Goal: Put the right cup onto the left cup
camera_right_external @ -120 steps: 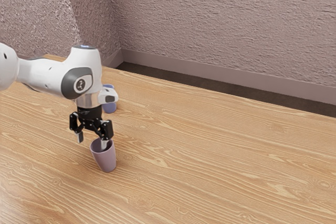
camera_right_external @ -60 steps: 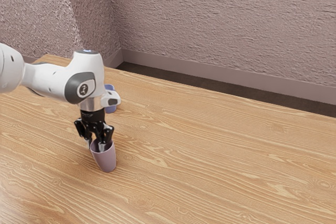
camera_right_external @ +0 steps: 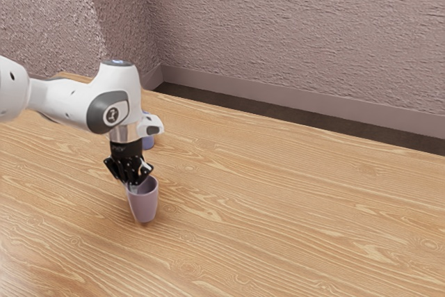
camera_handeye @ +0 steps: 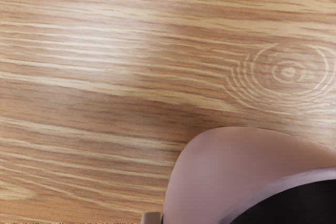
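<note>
The gripper (camera_right_external: 134, 188) is closed to a narrow gap, its fingers pinching the wall of the mauve cup (camera_right_external: 144, 206) at the rim. The cup is mouth up, its inside too dark for me to tell whether it holds anything. Behind the hand, partly hidden, a blue cup (camera_right_external: 148, 142) stands on the wooden table (camera_right_external: 292, 206). A small emblem (camera_right_external: 112, 115) marks the white arm (camera_right_external: 59, 99), unreadable from here. The hand points down.

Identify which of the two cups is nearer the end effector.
The mauve cup: its rim is at the end effector, while the blue cup stands farther away, partly hidden behind the arm.
</note>
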Robot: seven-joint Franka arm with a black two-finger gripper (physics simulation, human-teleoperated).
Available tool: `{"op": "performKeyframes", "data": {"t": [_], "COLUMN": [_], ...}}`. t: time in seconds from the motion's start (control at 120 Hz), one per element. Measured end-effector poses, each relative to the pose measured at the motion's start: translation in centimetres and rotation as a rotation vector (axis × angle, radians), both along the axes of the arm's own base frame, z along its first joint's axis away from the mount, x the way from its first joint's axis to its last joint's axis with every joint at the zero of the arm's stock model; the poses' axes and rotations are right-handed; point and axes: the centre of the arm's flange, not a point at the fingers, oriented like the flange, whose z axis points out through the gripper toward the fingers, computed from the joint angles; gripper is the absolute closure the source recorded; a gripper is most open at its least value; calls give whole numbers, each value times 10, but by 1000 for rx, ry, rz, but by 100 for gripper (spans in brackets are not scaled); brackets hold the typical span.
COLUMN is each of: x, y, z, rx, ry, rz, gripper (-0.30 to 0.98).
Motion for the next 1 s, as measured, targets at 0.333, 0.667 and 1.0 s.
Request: {"op": "performKeyframes", "data": {"t": [0.333, 0.667, 1.0], "x": [70, 151, 175], "y": [46, 128, 187], "z": [123, 152, 133], "rx": [25, 28, 15], "ry": [-174, -122, -195], "rz": [57, 94, 68], "gripper": [78, 78, 78]}}
